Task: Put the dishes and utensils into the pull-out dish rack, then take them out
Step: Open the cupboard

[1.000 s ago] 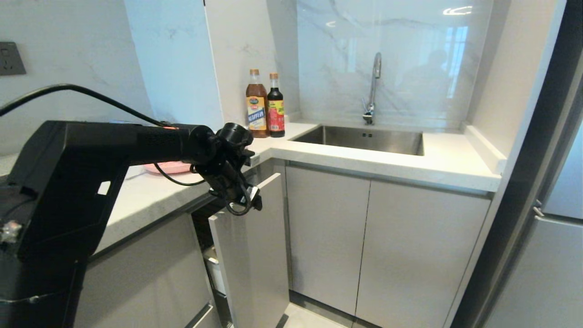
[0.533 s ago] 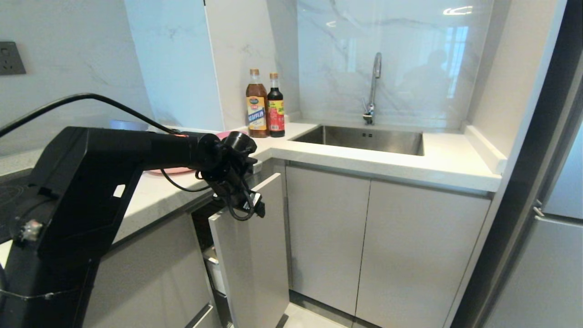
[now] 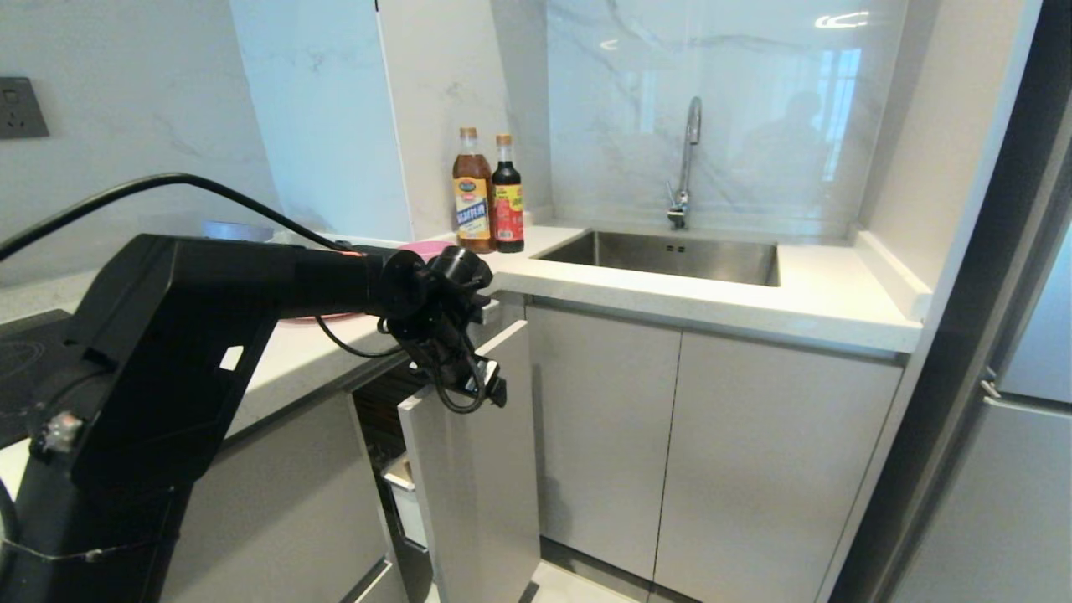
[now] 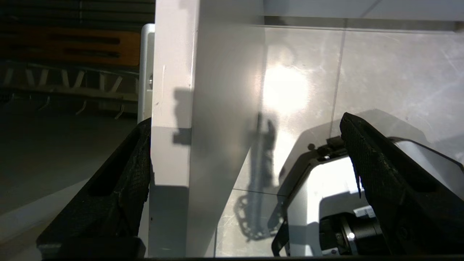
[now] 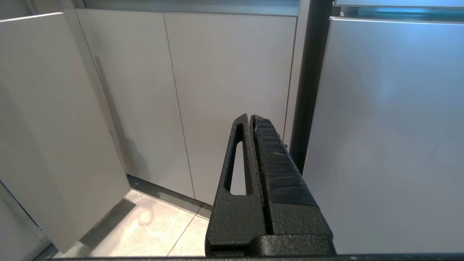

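Both wide-spread jaws of my left gripper (image 3: 490, 387) straddle the pale grey rack-front panel (image 3: 473, 477); next I close and pull it out.

A: We see our left arm (image 3: 209, 335) as a bulky matte black shell with a small white slot in its flank and a tiny orange mark near the wrist.

B: We also see a black cable (image 3: 151, 188) arching above it, and textured black fingers (image 4: 119, 188) with long cutouts.
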You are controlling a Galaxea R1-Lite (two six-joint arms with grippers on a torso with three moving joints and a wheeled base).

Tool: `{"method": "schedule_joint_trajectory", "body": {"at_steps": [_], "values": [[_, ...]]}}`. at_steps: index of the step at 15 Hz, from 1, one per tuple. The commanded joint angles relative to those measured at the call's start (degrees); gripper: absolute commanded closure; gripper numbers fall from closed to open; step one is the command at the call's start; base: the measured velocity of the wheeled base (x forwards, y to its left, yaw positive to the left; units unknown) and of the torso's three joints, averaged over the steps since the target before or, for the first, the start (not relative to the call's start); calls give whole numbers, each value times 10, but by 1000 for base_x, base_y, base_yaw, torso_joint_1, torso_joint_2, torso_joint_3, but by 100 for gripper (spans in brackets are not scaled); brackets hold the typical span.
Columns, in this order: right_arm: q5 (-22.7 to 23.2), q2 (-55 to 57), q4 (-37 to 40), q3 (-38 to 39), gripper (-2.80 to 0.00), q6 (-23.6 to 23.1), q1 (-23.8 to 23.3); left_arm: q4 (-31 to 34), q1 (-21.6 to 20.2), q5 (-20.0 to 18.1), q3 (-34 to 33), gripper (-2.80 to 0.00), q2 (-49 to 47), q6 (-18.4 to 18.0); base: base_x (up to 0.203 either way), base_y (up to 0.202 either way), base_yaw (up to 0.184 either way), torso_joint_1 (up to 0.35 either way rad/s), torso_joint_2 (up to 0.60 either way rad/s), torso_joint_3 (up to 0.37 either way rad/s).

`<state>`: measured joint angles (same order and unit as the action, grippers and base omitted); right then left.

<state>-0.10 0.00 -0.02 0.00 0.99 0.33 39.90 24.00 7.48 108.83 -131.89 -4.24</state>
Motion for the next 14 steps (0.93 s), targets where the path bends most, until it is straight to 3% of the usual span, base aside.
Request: {"method": "schedule_joint_trajectory", "body": {"at_steps": [1, 14], "values": [[0, 0, 0, 1, 0, 0, 0, 2, 17, -1, 0, -280, 2, 2, 0, 0, 0, 0, 0, 0], [0, 0, 0, 1, 0, 0, 0, 0, 173, -1, 6, -280, 9, 45, 0, 0, 0, 0, 0, 0]]}}
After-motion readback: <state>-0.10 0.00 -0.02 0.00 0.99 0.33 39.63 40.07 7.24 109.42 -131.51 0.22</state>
